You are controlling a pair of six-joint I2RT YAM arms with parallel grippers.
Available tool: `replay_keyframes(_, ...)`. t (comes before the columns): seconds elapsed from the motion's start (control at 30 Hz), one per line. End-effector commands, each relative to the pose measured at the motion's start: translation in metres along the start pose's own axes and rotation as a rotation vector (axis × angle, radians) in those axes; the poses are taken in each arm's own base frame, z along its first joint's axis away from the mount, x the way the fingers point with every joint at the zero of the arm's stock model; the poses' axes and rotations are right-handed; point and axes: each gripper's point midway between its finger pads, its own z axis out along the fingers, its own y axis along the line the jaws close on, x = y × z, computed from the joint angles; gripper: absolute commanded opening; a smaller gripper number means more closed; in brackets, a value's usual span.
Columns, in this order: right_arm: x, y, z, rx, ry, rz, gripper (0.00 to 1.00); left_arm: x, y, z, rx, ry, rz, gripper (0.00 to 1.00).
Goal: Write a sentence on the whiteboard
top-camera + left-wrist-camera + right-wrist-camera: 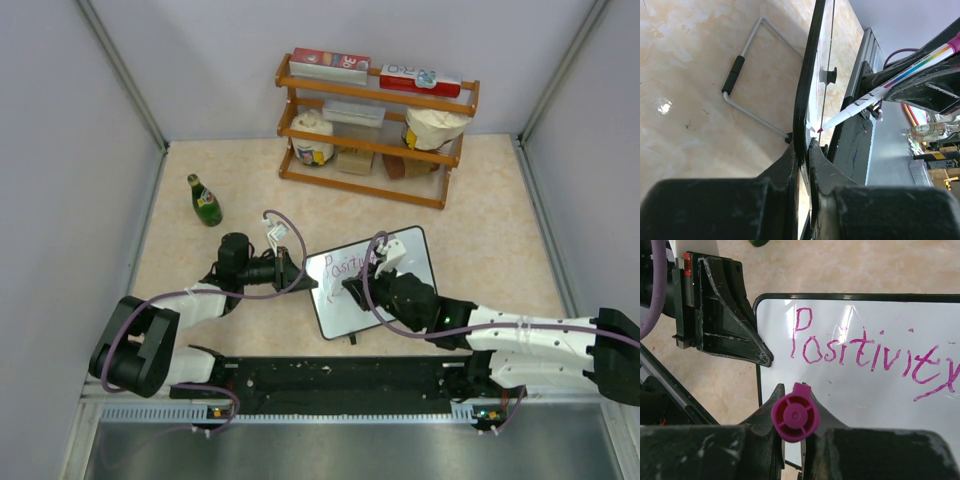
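Nearest the arm bases, right claw pressed together around one marker, purple end cap toward the wrist camera, tip just at the face of the whiteboard; contact impossible to tell. Beside it, left claw clamped on the board's thin black left edge, one finger on each face. One whiteboard only, in the middle of the desk, tilted up, one wire prop behind it. On it, the sentence in purple-pink: one word, "Positivity", in a single line, a small stroke below it at left. Farther back at left, one green bottle, upright. Against the far wall, one wooden rack, two flat boxes on its top shelf.
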Motion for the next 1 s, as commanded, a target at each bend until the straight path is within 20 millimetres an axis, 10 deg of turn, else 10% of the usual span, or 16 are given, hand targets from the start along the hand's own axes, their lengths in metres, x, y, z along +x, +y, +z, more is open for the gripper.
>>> replay_keyframes(0.0,-0.025,0.009,0.004,0.006,-0.068,0.016,0.00,0.002,0.017,0.000,-0.076,-0.011,0.065,0.00)
replay_keyframes(0.97,0.037,-0.017,-0.006,0.028,0.083,0.033,0.00,0.001,0.018,0.000,-0.078,-0.014,0.068,0.00)
